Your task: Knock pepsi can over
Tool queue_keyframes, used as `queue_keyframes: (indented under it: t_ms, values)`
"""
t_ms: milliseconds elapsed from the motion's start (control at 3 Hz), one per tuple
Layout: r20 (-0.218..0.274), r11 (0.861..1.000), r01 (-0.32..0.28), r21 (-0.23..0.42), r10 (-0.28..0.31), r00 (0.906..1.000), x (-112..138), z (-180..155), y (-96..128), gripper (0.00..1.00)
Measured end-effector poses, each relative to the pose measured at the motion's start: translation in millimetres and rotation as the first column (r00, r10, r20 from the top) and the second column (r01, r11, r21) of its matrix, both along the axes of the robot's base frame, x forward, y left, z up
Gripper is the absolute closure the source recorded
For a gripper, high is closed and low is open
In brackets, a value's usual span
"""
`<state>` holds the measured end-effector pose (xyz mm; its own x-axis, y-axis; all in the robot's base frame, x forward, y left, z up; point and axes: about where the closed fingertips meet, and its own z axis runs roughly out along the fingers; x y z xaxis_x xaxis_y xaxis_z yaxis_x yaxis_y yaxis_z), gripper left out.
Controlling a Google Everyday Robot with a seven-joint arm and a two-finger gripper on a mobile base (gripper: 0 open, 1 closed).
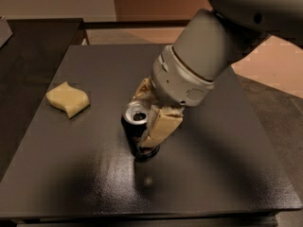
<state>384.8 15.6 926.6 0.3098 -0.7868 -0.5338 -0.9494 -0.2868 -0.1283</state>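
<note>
The pepsi can (134, 132) is dark with a silver top and pull-tab. It is held just above the middle of the dark table (222, 164), its top leaning slightly left. My gripper (147, 119) is around the can from the right. One tan finger (160, 126) lies against the can's near right side and the other finger (142, 91) sits behind it. The fingers are closed on the can. The can's base is partly hidden by the near finger.
A pale yellow wavy sponge (68, 99) lies on the left part of the table. A second dark surface (28, 46) adjoins at the far left. The table's front edge runs along the bottom of the view, and floor shows to the right.
</note>
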Motion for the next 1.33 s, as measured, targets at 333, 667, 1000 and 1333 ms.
queue_keyframes:
  t_ms: [333,667,1000,1333]
  values:
    - [0.037,0.987,0.117,-0.106,-0.114,0.9928,30.7,10.3,-22.0,1.00]
    - [0.089,0.951,0.209,-0.228,-0.193,0.9772,53.7,13.6,-44.7,1.00]
    - [0.147,0.894,0.289,-0.343,-0.253,0.9563,71.2,11.8,-70.7,1.00]
    - [0.192,0.831,0.332,-0.446,-0.273,0.9425,81.9,3.3,-93.6,1.00]
